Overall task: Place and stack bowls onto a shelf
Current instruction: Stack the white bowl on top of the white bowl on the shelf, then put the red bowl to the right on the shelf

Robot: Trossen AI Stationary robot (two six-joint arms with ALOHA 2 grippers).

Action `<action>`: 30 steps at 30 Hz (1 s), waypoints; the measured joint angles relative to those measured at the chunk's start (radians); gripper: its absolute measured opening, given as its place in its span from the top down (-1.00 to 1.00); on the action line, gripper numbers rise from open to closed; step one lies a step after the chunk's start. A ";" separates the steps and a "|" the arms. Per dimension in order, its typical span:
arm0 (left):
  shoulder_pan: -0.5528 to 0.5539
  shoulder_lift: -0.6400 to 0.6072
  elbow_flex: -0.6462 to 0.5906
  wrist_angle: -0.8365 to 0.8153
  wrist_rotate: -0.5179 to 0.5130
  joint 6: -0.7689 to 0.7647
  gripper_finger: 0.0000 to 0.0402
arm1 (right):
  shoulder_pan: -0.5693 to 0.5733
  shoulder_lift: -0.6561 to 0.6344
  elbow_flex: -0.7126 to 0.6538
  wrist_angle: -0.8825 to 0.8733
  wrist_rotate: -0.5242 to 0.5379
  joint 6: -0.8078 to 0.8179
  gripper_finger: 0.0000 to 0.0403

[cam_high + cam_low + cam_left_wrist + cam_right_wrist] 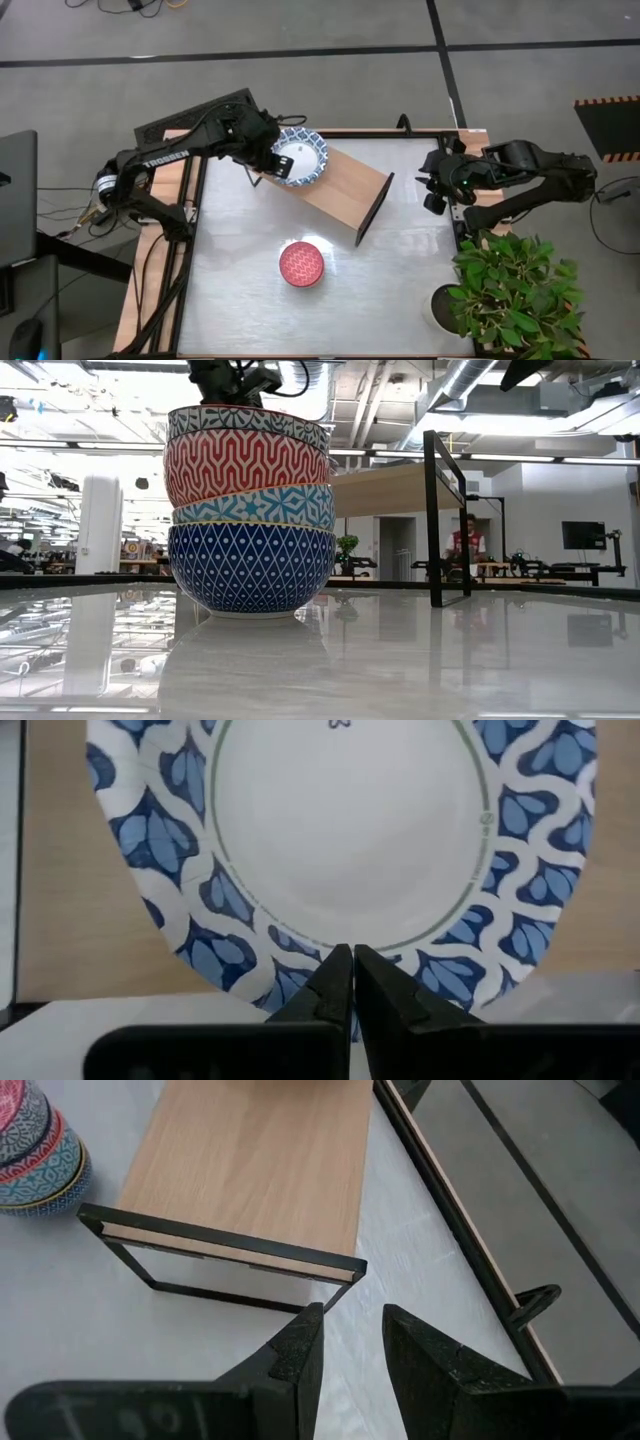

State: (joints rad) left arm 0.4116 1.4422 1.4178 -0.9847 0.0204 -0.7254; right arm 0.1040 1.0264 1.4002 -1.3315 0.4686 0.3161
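A wide white bowl with a blue patterned rim (pixel 300 157) sits mouth up on the far left end of the light-wood shelf (pixel 345 190). My left gripper (pixel 268 152) is shut, its tips (pixel 351 960) over the bowl's left rim. A stack of several patterned bowls (pixel 301 264) stands on the table in front of the shelf, with a blue bowl at its foot (pixel 250 565). My right gripper (pixel 437 186) waits open and empty at the table's right edge, facing the shelf's right end (pixel 250 1190). My left gripper's shut fingertips lie over the bowl's patterned rim (pixel 300 970) on its left side. They come from above, slanting in from the table's left. I cannot tell whether they touch the rim. The bowl rests on the shelf board.
A potted plant (pixel 510 290) stands at the table's near right corner. The shelf's black end frame (pixel 375 208) stands toward the right. The table top (pixel 400 290) is glossy white. A person (pixel 462 540) sits far behind in the room.
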 joint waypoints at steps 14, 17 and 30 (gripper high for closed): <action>-0.049 -0.210 0.001 0.147 0.176 0.090 0.83 | 0.000 0.003 0.000 0.000 0.000 0.002 0.35; -0.169 -0.242 0.001 0.176 0.179 0.147 0.70 | 0.000 0.003 0.000 0.000 0.000 0.016 0.35; -0.598 -0.115 0.001 0.140 -0.106 0.186 -0.10 | 0.000 0.008 0.000 0.000 -0.041 0.076 0.35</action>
State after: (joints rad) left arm -0.1862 1.3277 1.4185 -0.8443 -0.0859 -0.5398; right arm 0.1040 1.0347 1.4006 -1.3312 0.4278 0.3919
